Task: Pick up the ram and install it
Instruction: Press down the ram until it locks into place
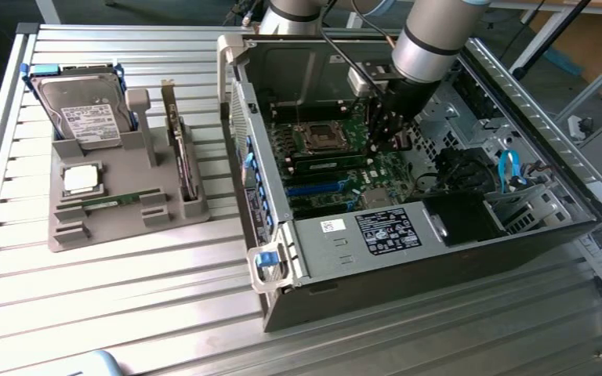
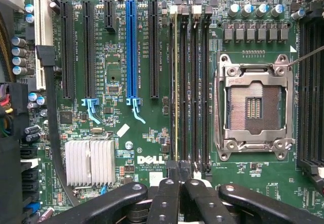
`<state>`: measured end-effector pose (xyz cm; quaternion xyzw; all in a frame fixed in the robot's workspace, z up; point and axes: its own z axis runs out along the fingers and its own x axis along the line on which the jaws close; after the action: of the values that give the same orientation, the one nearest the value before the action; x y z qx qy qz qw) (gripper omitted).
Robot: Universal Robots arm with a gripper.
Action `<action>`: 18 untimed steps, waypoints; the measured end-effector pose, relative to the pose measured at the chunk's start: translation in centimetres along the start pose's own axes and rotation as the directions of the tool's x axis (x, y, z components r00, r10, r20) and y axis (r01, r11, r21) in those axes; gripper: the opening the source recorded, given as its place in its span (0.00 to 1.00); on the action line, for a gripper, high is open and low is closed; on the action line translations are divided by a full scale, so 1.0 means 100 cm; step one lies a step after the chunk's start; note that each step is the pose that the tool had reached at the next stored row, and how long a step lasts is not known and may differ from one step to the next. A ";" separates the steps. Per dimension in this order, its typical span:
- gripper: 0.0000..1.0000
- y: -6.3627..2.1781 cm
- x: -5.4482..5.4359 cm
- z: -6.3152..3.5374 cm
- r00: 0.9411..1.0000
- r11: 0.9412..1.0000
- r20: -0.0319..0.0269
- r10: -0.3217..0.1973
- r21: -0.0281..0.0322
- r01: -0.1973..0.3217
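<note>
One arm reaches into the open computer case (image 1: 385, 157) in the exterior view, its claw (image 1: 393, 135) low over the motherboard (image 1: 338, 168). Seen from the wrist, the claw (image 2: 179, 176) is closed, pressing on the ram (image 2: 175, 82), which stands edge-on in its slot to seat it

**A robotics lab bench for computer assembly**

A lab or workshop is indicated. An opened computer case (image 1: 416, 196) is laid on a ribbed aluminium table (image 1: 123, 298), with a grey parts fixture (image 1: 123, 211) placed at its nine o'clock. Metal framing and cabling are seen at one o'clock.
</note>
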<state>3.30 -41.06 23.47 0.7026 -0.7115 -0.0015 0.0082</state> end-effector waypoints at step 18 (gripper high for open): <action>0.11 0.0000 0.000 0.0022 1.000 1.000 0.000 0.000 0.000 0.000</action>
<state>3.30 -41.06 23.24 0.7026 -0.7115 -0.0014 0.0083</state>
